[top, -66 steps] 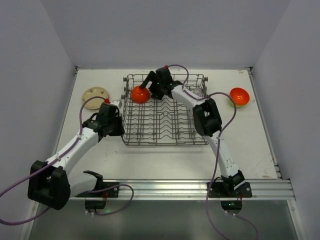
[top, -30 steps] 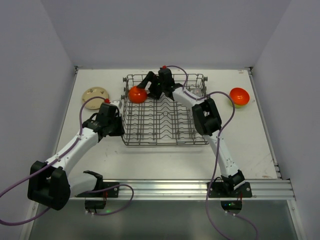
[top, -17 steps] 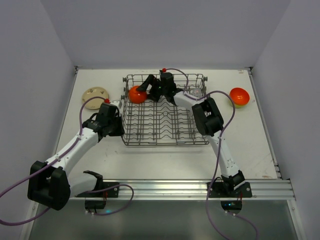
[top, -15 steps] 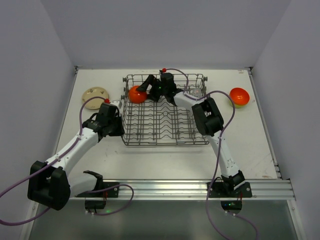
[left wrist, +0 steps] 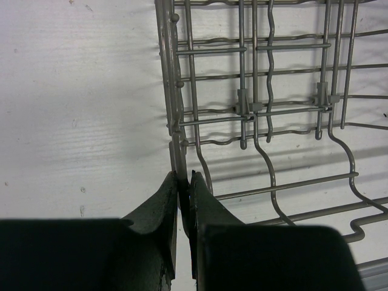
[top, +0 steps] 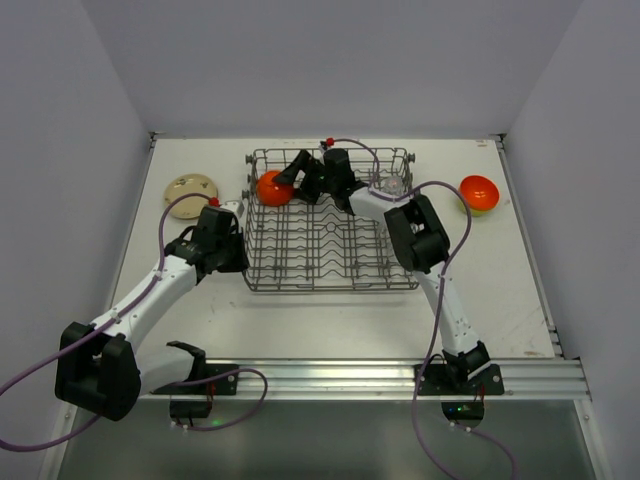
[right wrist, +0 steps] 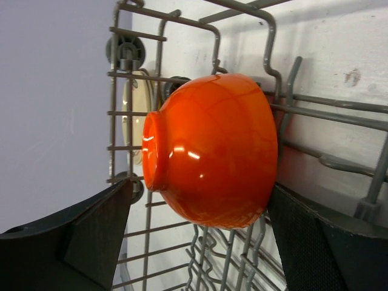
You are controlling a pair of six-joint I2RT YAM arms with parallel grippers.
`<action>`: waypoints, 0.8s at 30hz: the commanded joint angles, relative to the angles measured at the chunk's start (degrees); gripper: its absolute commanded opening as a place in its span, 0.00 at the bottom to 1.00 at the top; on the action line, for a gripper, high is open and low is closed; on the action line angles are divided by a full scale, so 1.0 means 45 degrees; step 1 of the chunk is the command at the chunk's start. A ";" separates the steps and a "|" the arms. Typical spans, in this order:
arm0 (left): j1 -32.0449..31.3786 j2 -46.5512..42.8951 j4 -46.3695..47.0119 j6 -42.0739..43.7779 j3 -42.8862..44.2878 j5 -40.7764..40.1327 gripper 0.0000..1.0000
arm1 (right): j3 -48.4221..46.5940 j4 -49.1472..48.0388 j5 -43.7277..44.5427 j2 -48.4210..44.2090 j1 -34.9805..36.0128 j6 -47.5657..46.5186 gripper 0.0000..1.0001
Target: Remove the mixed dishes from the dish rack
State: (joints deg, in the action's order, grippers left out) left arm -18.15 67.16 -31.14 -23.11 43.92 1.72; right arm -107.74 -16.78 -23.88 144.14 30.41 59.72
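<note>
The counter [top: 330, 310] carries the dish rack [top: 330, 287] about midway between its left and right edges, set toward the far edge. Outside the rack, a patterned plate [top: 190, 188] lies flat near the counter's far-left corner. Near the far-right corner, an orange bowl sits open side up [top: 478, 192] on what looks like a yellow-green one. I take those for the spots where unloaded dishes are being set.

The left end effector [left wrist: 184, 182] is clenched on the upright wire of the rack's left wall, close to its near-left corner. It seems to be there to pin the rack down so it won't slide or lift when something is pulled from the tines.

The right arm reaches across the rack to its far-left corner. There the other orange bowl [right wrist: 212, 151] stands tipped on its side, propped against the wires with its foot turned outward. The right end effector [right wrist: 200, 200] is spread wide and released, one finger on each side of this bowl. A gap shows on the foot side, so nothing is gripped yet. A clear glass [top: 390, 184] stands in the rack's far-right corner, hard to make out.
</note>
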 commanded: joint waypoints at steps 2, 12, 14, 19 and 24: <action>-0.0029 -0.0392 0.0513 0.0078 0.0259 0.0400 0.00 | 0.0290 -0.1916 -0.0651 -0.1600 0.0155 0.0263 0.91; -0.0029 -0.0412 0.0532 0.0078 0.0259 0.0439 0.00 | -0.0178 -0.1682 -0.0729 -0.1328 0.0155 0.0243 0.88; -0.0029 -0.0412 0.0513 0.0078 0.0259 0.0439 0.00 | -0.0217 -0.1800 -0.0768 -0.1230 0.0155 0.0302 0.86; -0.0029 -0.0392 0.0532 0.0078 0.0259 0.0478 0.00 | -0.0392 -0.2151 -0.0905 -0.0917 0.0175 0.0731 0.79; -0.0029 -0.0373 0.0532 0.0097 0.0259 0.0517 0.00 | -0.0958 -0.1975 -0.0709 -0.0547 0.0175 0.0829 0.73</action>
State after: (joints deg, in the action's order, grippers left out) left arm -18.13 67.16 -31.09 -23.09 43.92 1.72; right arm -108.20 -22.31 -26.63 140.84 30.85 62.59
